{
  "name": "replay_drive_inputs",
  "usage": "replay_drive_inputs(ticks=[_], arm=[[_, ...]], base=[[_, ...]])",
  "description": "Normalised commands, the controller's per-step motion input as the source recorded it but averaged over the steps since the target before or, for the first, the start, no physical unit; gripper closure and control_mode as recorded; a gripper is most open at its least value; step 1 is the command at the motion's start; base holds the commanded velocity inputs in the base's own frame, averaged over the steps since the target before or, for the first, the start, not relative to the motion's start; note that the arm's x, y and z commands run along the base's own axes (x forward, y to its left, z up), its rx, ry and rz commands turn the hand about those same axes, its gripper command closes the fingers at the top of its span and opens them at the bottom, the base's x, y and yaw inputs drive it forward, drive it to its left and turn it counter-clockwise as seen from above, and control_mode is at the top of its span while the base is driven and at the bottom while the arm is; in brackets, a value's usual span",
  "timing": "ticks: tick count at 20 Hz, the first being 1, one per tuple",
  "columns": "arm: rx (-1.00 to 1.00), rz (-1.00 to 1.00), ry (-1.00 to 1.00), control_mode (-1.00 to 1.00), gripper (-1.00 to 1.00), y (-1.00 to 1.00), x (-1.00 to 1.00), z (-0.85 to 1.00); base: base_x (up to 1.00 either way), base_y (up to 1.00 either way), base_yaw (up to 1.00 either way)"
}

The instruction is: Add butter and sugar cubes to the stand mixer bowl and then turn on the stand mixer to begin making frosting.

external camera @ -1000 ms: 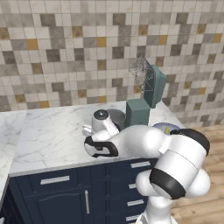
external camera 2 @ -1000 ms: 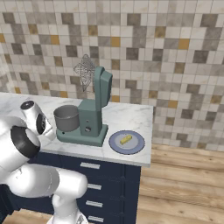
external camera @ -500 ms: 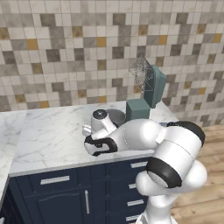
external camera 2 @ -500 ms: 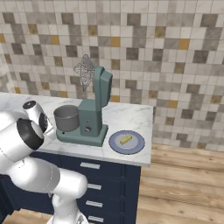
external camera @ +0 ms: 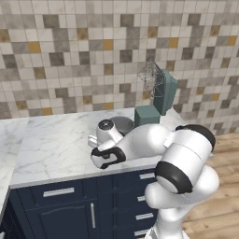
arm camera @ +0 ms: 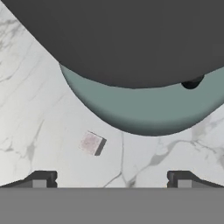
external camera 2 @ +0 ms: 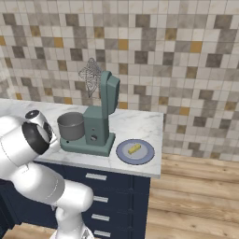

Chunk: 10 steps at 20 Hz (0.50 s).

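My gripper (arm camera: 111, 180) is open and points down at the marble counter, nothing between its fingertips (arm camera: 41, 179). One tiny whitish sugar cube (arm camera: 92, 143) lies on the marble just ahead of the left fingertip, close to the rounded teal base of the stand mixer (arm camera: 144, 109). The dark outer side of the stand mixer bowl (arm camera: 122, 39) stands beyond it. From the right, the grey bowl (external camera 2: 71, 126) sits on the teal mixer (external camera 2: 101, 116), whose head is tilted up. The yellow butter (external camera 2: 135, 149) lies on a plate to the mixer's right. My hand (external camera: 106, 148) hangs low left of the bowl (external camera: 124, 123).
The blue-grey plate (external camera 2: 144, 155) sits near the counter's right end, close to the front edge. A tiled wall runs behind the counter. Dark blue drawers (external camera: 60, 205) are below. Open marble (external camera: 51, 144) stretches left of my hand.
The hand has stayed almost in place over the counter beside the bowl. The elbow has swung upward. The jaws remain open.
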Motion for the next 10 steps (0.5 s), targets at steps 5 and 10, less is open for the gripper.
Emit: replay_drive_inputs(ticks=[5,10], arm=[[0.0,-0.02,0.0,-1.0,-1.0,0.0,0.08,-0.03],[0.0,-0.02,0.0,-1.0,-1.0,0.0,0.1,-0.11]], base=[[0.0,0.0,0.0],[0.0,0.0,0.0]])
